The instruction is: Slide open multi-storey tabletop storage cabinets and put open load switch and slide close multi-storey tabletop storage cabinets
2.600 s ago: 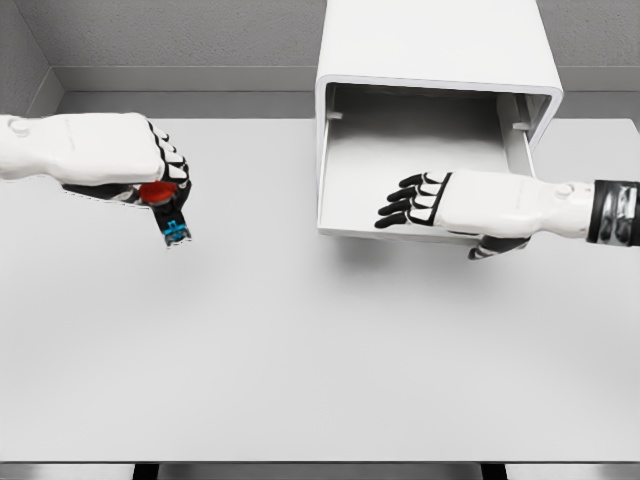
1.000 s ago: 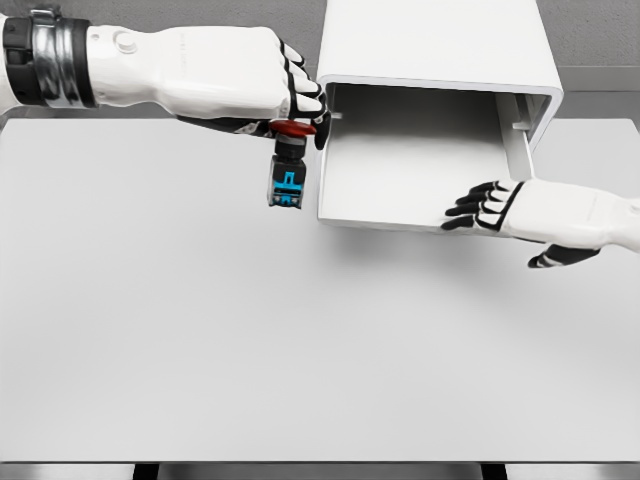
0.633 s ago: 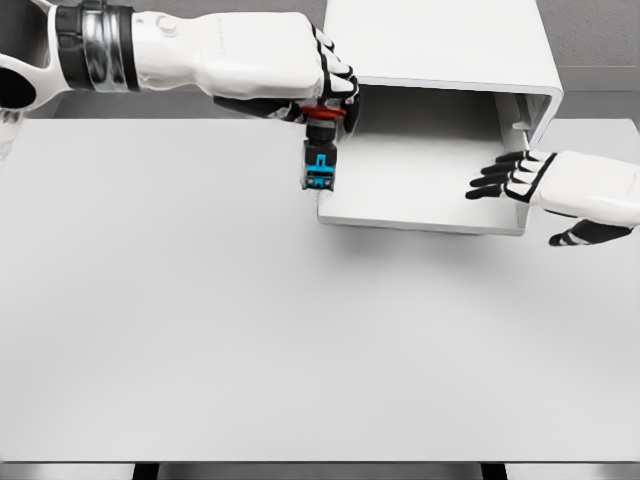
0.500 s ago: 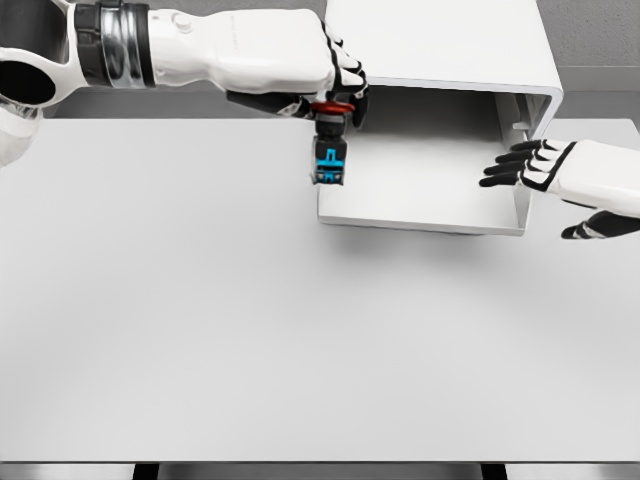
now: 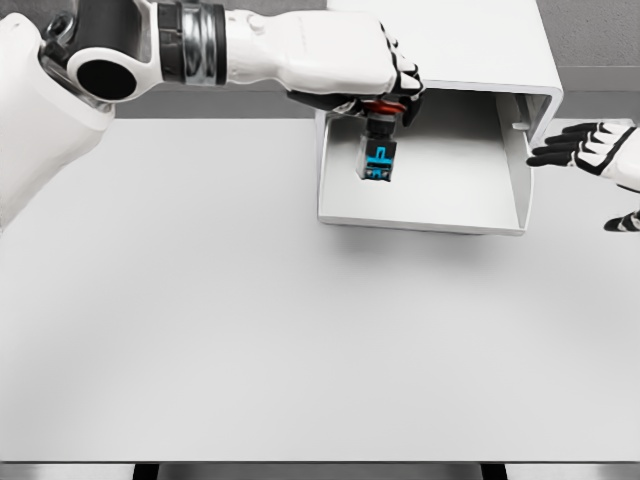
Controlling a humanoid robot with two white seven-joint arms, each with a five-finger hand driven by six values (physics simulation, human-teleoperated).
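A white storage cabinet (image 5: 440,45) stands at the back of the table, with its drawer (image 5: 420,205) slid out toward me. My left hand (image 5: 385,85) reaches in from the upper left and is shut on the load switch (image 5: 377,150). The switch is a small black part with a red cap and a blue base, and it hangs over the left half of the drawer's floor. My right hand (image 5: 585,150) hovers open just outside the drawer's right wall, with its dark fingertips pointing left.
The grey table (image 5: 250,340) stretches wide in front of the cabinet. A grey wall runs behind it. My left upper arm (image 5: 50,110) fills the upper left corner.
My left hand has carried the load switch rightward, from the drawer's left wall to above its floor. The right hand has drawn back to the right, out of the drawer.
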